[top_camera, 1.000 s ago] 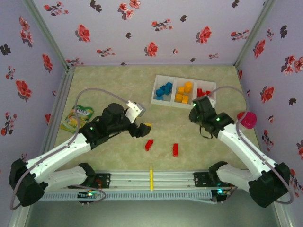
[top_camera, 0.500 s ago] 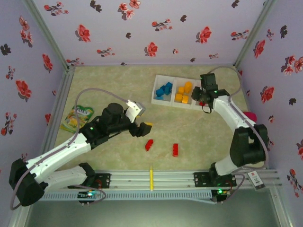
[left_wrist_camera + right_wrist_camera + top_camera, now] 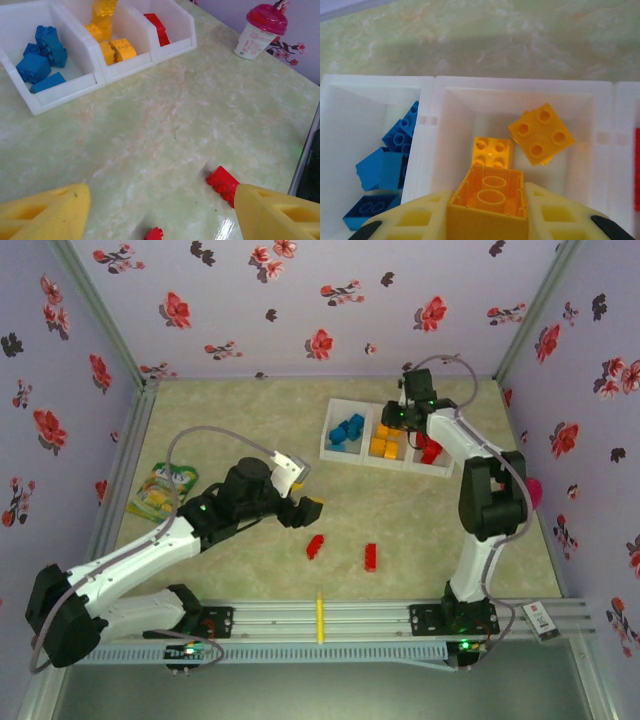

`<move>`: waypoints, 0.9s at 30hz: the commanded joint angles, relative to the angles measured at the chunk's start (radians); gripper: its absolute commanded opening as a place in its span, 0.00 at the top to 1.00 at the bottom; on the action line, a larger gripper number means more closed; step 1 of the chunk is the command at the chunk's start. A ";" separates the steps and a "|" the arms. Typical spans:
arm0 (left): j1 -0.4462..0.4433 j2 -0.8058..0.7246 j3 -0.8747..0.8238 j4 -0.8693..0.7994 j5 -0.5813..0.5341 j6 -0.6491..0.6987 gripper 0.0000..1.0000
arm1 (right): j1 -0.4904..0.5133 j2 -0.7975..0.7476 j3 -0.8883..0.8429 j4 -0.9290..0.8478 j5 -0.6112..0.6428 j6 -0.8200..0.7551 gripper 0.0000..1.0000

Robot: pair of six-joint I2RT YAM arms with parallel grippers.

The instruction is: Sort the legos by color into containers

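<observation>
Over the middle bin point(image 3: 585, 145), your right claw point(image 3: 487, 212) is pinched on an orange brick point(image 3: 489, 197), with the hollow underside facing the wrist camera. A few more orange bricks point(image 3: 541, 134) lie in that bin just below it. Blue bricks point(image 3: 382, 167) sit in the bin on one side, and red ones point(image 3: 157, 27) in the bin at the other end.

Your left claw point(image 3: 160, 212) hangs over the bench point(image 3: 165, 115) with its jaws wide and nothing between them. Two red bricks point(image 3: 316, 545) are loose on the bench by it. In the wrist view one sits just beside a finger, and the other shows at the bottom edge, between the fingers. Both are well apart from the bins. A pink-lidded cup point(image 3: 262, 30) stands off by the wall.
</observation>
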 commanded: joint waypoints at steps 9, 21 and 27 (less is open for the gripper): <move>-0.006 0.023 -0.039 -0.072 -0.069 -0.044 0.27 | 0.016 0.046 0.087 -0.064 0.015 -0.041 0.50; -0.006 0.127 0.016 -0.161 0.021 -0.013 0.26 | 0.079 -0.246 -0.172 -0.195 0.133 -0.021 0.45; -0.012 0.159 0.014 -0.217 0.111 0.012 0.27 | 0.215 -0.450 -0.394 -0.299 0.209 0.086 0.43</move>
